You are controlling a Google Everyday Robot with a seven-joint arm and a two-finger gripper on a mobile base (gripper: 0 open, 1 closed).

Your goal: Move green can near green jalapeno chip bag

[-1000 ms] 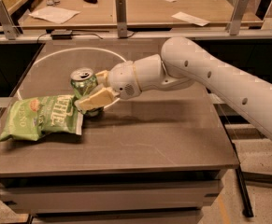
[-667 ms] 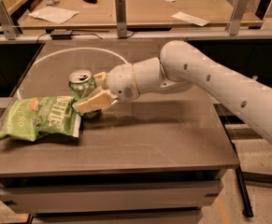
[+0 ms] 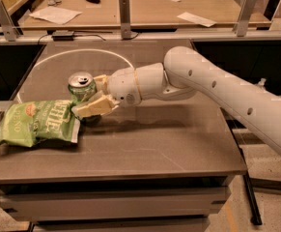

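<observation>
The green can (image 3: pixel 81 85), with a silver top and pull tab, stands upright at the left of the table, right behind the right end of the green jalapeno chip bag (image 3: pixel 36 123). The bag is crinkled, light green with white lettering, and lies flat near the table's left front edge. My gripper (image 3: pixel 87 94) reaches in from the right. It is opening around the can, with one pale finger (image 3: pixel 94 107) in front of it and the other (image 3: pixel 101 79) behind. The can's base is partly hidden by the front finger and the bag.
The can's dark base shows under the front finger beside the bag. The grey table (image 3: pixel 169 144) has a white circle marked on its far left. A rail with posts (image 3: pixel 125 11) and a desk with papers stand behind.
The gripper and the can have shifted slightly left and toward the front, closer to the chip bag. The bag has shifted slightly left too.
</observation>
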